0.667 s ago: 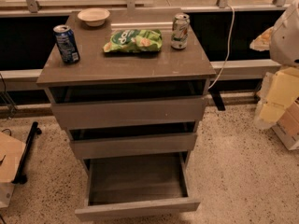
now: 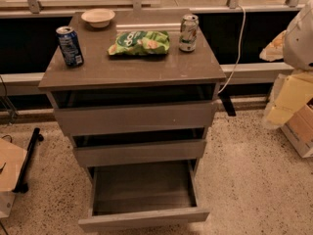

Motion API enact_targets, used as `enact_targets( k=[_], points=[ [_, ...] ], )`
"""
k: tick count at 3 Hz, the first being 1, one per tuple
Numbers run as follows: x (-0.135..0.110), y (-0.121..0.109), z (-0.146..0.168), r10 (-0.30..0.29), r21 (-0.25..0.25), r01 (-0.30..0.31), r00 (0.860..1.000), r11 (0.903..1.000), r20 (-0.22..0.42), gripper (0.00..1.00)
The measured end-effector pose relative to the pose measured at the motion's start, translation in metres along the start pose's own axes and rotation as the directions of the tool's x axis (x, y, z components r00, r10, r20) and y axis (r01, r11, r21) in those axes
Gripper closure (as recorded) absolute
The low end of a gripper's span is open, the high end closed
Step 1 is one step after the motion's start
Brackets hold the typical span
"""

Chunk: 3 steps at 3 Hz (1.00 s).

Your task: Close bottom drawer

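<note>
The bottom drawer of the grey-brown cabinet stands pulled far out toward me. Its plain flat front panel is at the lower edge of the view, and its deep grey box is open and empty. The middle drawer front and the upper drawer front sit above it, each pulled out a little. My gripper is in view. Its yellowish fingers and a pale rounded part of my arm show at the right edge, well away from the drawers.
On the cabinet top are a blue can, a white bowl, a green chip bag and a green-white can. Cardboard boxes stand on the floor at right. A black stand and cardboard lie at left.
</note>
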<state>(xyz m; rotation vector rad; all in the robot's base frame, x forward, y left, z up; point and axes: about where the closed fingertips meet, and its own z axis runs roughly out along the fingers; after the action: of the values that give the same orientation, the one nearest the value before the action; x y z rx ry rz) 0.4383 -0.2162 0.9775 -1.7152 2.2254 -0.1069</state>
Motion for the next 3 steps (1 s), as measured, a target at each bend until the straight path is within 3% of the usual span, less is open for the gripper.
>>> enact_targets(
  k=[1, 2, 3],
  points=[
    [0.007, -0.004, 0.019, 0.031, 0.027, -0.032, 0.999, 0.9991, 0.034, 0.49],
    [0.003, -0.006, 0.013, 0.023, 0.038, -0.024, 0.999, 0.9990, 0.035, 0.72],
    [0.004, 0.004, 0.035, 0.043, 0.024, -0.044, 0.999, 0.9988, 0.013, 0.96]
  ],
)
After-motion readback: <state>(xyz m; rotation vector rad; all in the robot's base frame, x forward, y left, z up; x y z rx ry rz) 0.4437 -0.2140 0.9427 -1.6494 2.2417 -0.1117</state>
